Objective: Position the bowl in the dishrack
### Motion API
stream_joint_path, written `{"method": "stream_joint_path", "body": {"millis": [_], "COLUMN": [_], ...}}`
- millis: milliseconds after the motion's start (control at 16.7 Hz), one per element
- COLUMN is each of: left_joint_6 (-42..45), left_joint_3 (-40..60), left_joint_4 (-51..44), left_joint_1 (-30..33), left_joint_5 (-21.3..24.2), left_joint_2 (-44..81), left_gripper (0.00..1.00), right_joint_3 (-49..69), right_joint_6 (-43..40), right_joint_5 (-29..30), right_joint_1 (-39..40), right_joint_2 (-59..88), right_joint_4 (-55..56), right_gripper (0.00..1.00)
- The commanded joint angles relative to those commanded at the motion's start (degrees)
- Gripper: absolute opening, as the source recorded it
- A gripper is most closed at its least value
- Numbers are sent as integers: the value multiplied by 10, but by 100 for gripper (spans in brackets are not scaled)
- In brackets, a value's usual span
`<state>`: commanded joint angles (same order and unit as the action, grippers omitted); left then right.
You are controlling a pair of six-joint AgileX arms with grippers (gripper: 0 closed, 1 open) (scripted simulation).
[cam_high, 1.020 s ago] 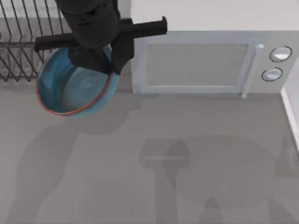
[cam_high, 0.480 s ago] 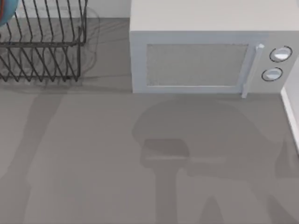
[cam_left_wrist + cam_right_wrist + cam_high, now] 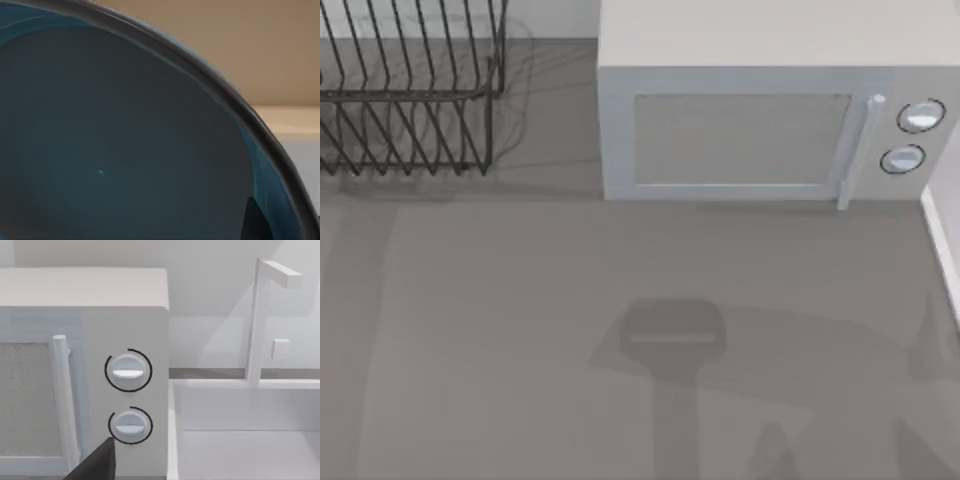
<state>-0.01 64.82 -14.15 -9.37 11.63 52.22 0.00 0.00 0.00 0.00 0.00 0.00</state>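
Observation:
The bowl point(image 3: 110, 140) sits close against the left wrist camera, its greyish-blue inside and dark curved rim crossing the picture. My left gripper point(image 3: 254, 224) is shut on the bowl, with a dark fingertip point(image 3: 256, 220) showing inside the rim. The dishrack point(image 3: 410, 100), made of dark wire bars and slanted tines, stands at the back left of the table in the top view. It holds nothing in the part that shows. My right gripper point(image 3: 95, 465) hangs near the microwave's knobs on the right side.
A white microwave point(image 3: 740, 130) stands at the back, right of the rack, with two knobs point(image 3: 128, 371). A white sink basin point(image 3: 250, 440) with a tap point(image 3: 260, 315) lies beyond it. Shadows of the arms fall on the grey table point(image 3: 520, 330).
A second ago my left arm held the bowl over the rack's right end. It then moved left and back, and arm and bowl have left the top view.

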Motion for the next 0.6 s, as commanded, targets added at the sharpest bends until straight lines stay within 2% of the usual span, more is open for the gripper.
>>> {"method": "stream_joint_path", "body": {"millis": [420, 600], "left_joint_6": [8, 8], "left_joint_3": [-8, -11], "left_joint_4": [12, 50], "left_joint_1": [-8, -3], "left_joint_5": [1, -1], "left_joint_2": [-9, 27], "left_gripper": [0, 0], "right_joint_3": [0, 0], "right_joint_6": [0, 0], "right_joint_5": [0, 0], "right_joint_1": [0, 0], "right_joint_2": [0, 0], "right_joint_4": [0, 0], "right_gripper": [100, 100]}}
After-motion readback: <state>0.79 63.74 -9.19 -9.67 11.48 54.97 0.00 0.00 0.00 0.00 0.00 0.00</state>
